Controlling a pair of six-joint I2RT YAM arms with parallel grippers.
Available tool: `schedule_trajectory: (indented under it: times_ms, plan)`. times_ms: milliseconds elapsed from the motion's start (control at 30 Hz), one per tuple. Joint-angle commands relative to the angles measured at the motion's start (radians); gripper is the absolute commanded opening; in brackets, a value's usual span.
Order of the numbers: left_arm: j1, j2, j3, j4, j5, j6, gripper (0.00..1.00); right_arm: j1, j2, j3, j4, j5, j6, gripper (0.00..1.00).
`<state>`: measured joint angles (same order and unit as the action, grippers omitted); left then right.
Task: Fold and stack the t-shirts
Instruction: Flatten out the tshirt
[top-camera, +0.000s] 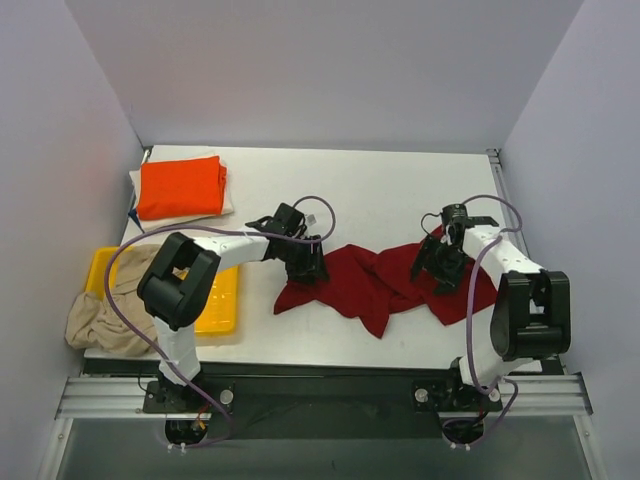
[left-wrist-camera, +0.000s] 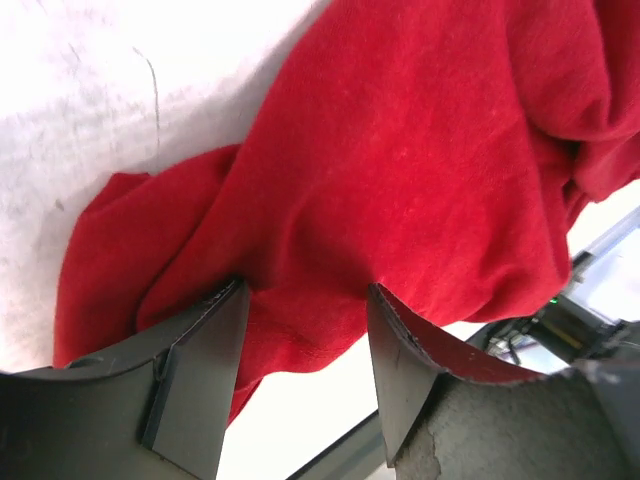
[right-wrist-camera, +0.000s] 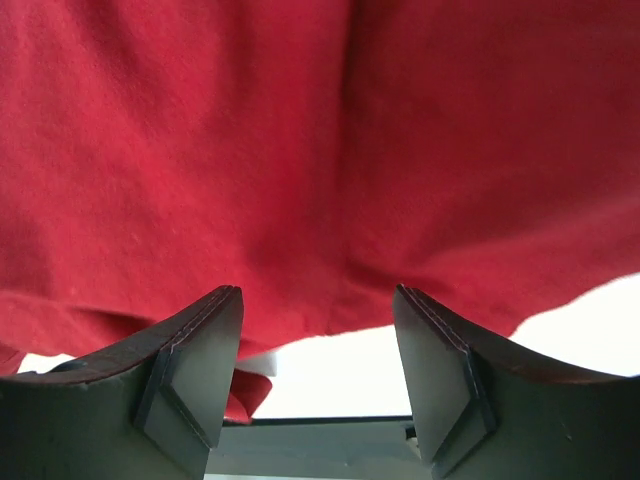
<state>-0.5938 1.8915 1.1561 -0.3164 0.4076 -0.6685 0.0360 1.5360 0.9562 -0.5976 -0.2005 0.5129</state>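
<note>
A white bench (top-camera: 380, 190) is carrying everything, seen from above. A red shirt (top-camera: 370, 285) is lying crumpled near the middle of the front edge, stretching left to right in soft, uneven folds, with one loose flap pointing toward that edge.

The left tool (top-camera: 308, 264) is pressing down at the shirt's left end and the right tool (top-camera: 440, 266) at its right end. Placing one at each end probably lets the arms pull the cloth flat before folding.

Both wrist views are showing the dark fingers standing wide apart, with red cloth lying just past the tips and nothing pinched between them. Neither tool is gripping yet. The fingers are smooth, hard wedges, while the cloth is looking matte, finely knit and limp, so it will likely sag and bunch when lifted.

At the back left corner an orange shirt (top-camera: 180, 187) is lying folded into a neat rectangle on top of a small stack (top-camera: 229, 203) of paler cloth. This seems to be where finished shirts are going.

Along the left edge a shallow tray (top-camera: 225, 305) of yellow plastic is sitting, and a beige shirt (top-camera: 100, 318) is slumping over its left side, unfolded and apparently waiting.

Judging by this, the red shirt's fold is only beginning.
</note>
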Motion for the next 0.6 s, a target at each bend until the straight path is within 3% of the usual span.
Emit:
schedule_trajectory:
  times_ms: [0,200,267,333,433,567]
  plan:
    - [0.051,0.061,0.027,0.014,-0.015,0.033,0.62,0.03,0.045,-0.011,0.018,-0.03,0.027,0.61]
    - [0.169,0.122,0.068,-0.001,-0.056,0.131,0.62,0.122,0.148,0.012,0.055,-0.069,0.058,0.61]
    - [0.193,0.218,0.263,-0.098,-0.097,0.203,0.62,0.186,0.225,0.067,0.071,-0.127,0.093,0.61]
    - [0.203,0.242,0.305,-0.117,-0.107,0.231,0.62,0.209,0.258,0.082,0.082,-0.141,0.099,0.61]
    - [0.216,0.354,0.547,-0.222,-0.182,0.276,0.62,0.251,0.32,0.189,0.085,-0.191,0.119,0.61]
    - [0.224,0.4,0.714,-0.297,-0.239,0.313,0.62,0.265,0.378,0.282,0.082,-0.221,0.121,0.61]
